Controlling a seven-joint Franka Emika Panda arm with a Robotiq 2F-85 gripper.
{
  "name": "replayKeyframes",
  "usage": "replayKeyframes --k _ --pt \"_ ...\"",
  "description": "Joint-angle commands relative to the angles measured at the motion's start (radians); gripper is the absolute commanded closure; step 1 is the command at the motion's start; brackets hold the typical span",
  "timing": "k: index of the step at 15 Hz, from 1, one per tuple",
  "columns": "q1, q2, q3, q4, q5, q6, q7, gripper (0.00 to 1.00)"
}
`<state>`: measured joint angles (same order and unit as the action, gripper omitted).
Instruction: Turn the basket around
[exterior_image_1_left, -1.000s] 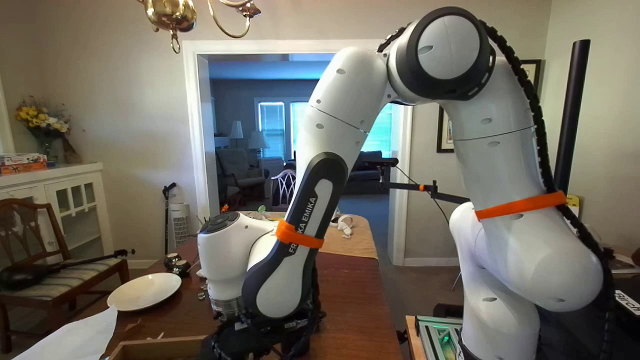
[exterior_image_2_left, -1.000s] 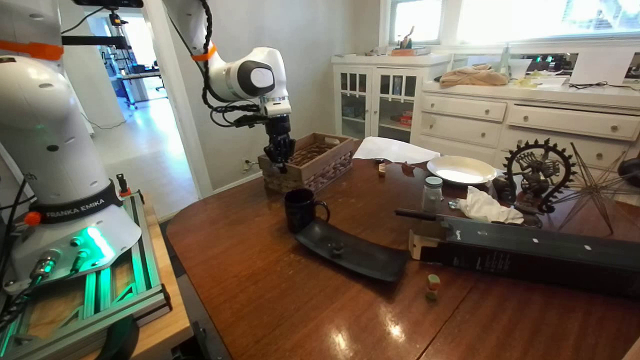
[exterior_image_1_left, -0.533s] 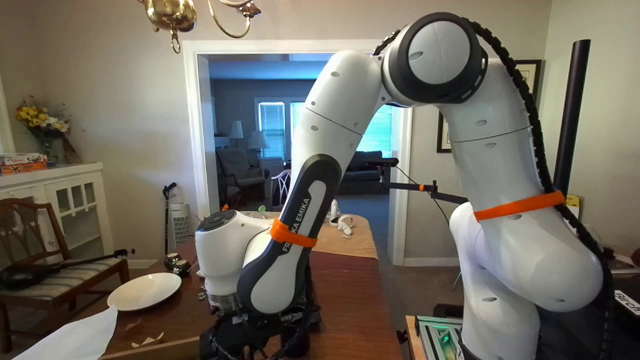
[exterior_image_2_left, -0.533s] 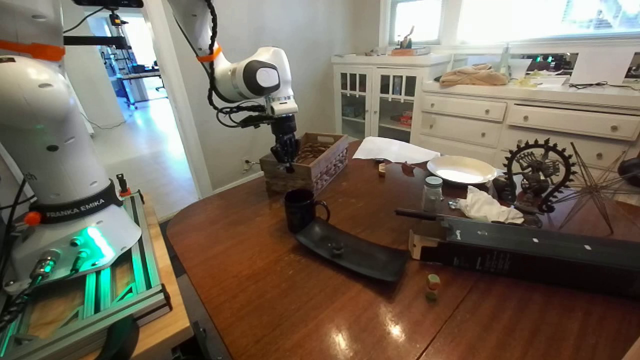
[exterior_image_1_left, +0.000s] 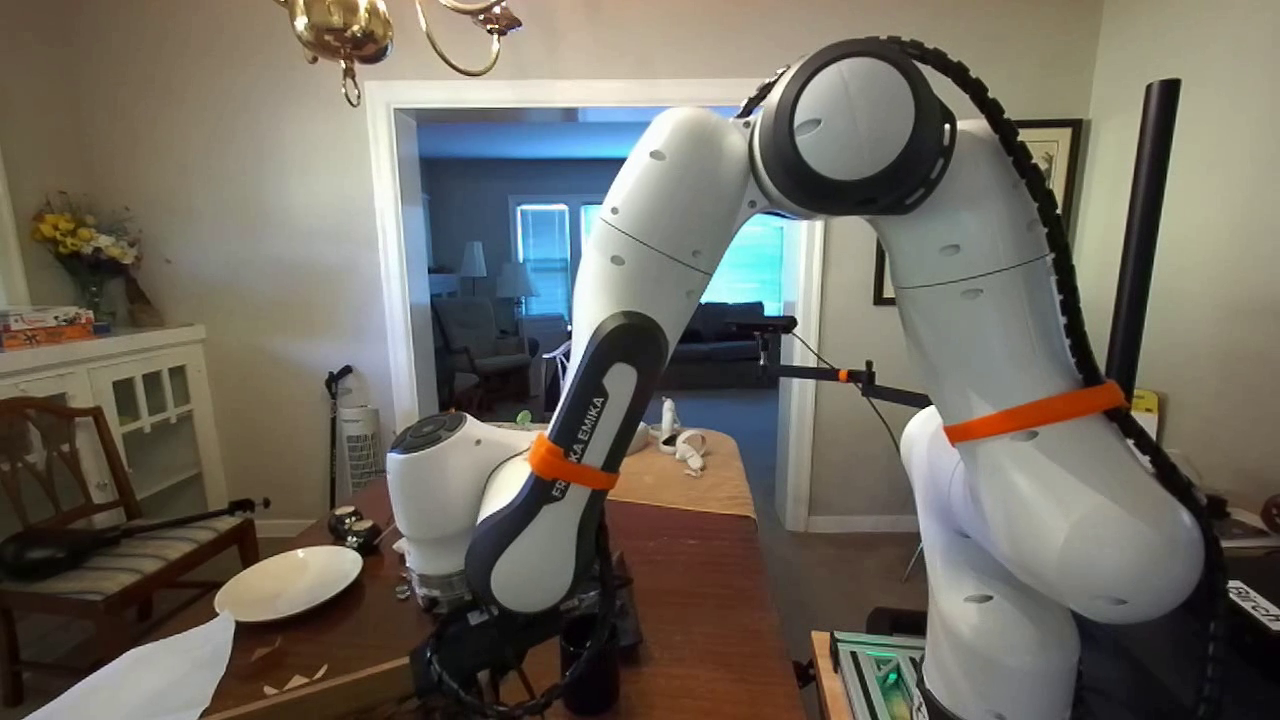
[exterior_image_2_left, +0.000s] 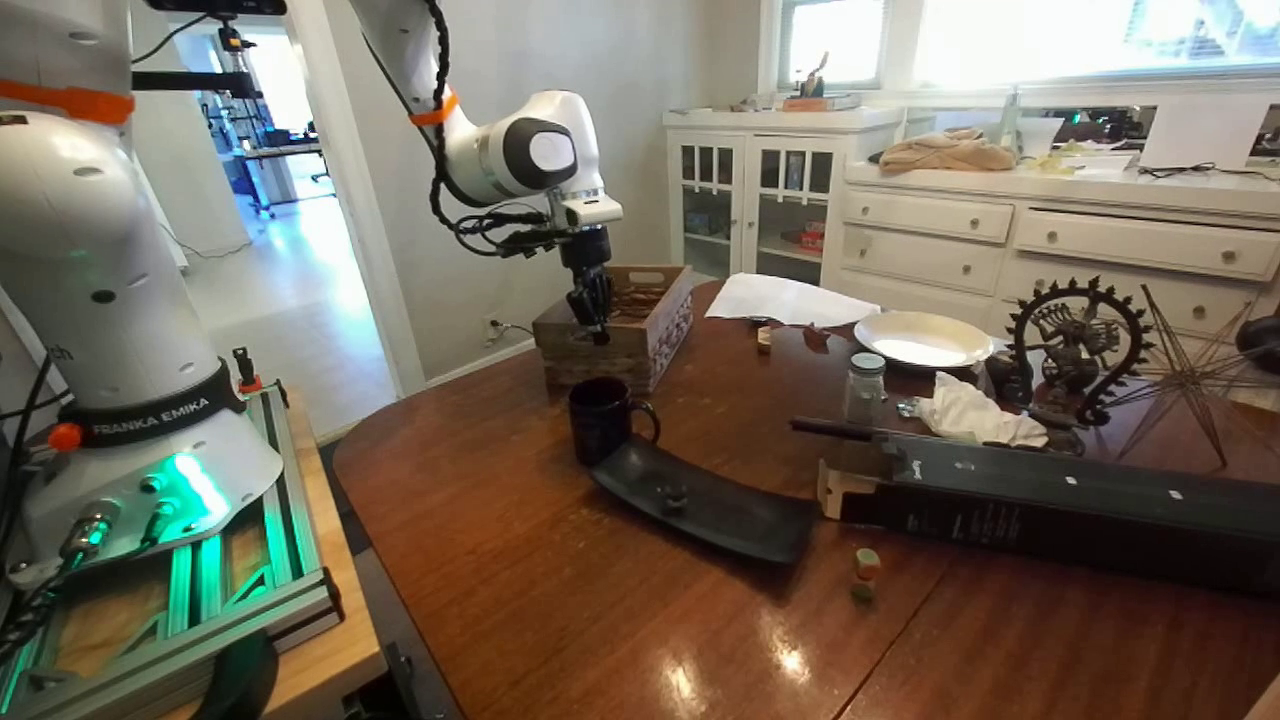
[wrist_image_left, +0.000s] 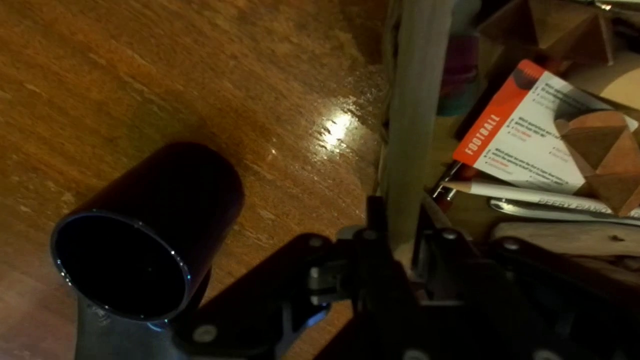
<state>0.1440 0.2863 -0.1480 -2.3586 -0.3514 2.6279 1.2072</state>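
- Now the basket (exterior_image_2_left: 628, 350) is seen on the table (exterior_image_2_left: 470, 480), close to the table's edge.
- Its short end is pinched at the top by the gripper (wrist_image_left: 401, 220).
- From that pinch, the long way of the basket is pointed away from the black mug (exterior_image_2_left: 600, 425).
- So the far end would probably have to be swung around in a big arc.
- The black mug is set near the held end and might be bumped.
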Motion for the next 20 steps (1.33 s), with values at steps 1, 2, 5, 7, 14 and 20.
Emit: replayKeyframes --k 1,2,5,7,14,20 --pt "-0.003 0.014 -0.019 0.014 -0.059 0.018 -0.068 0.97" --pt "-0.001 0.019 -0.025 0.018 -0.071 0.019 -0.083 0.97" --pt "-0.001 0.029 -0.038 0.033 -0.086 0.016 -0.116 0.97" --pt "0.0 0.034 -0.042 0.042 -0.083 0.017 -0.131 0.73" --pt "0.027 0.021 -0.053 0.049 -0.084 -0.008 -0.077 0.16" --pt "0.04 0.003 -0.009 0.057 0.018 -0.112 0.067 0.0"
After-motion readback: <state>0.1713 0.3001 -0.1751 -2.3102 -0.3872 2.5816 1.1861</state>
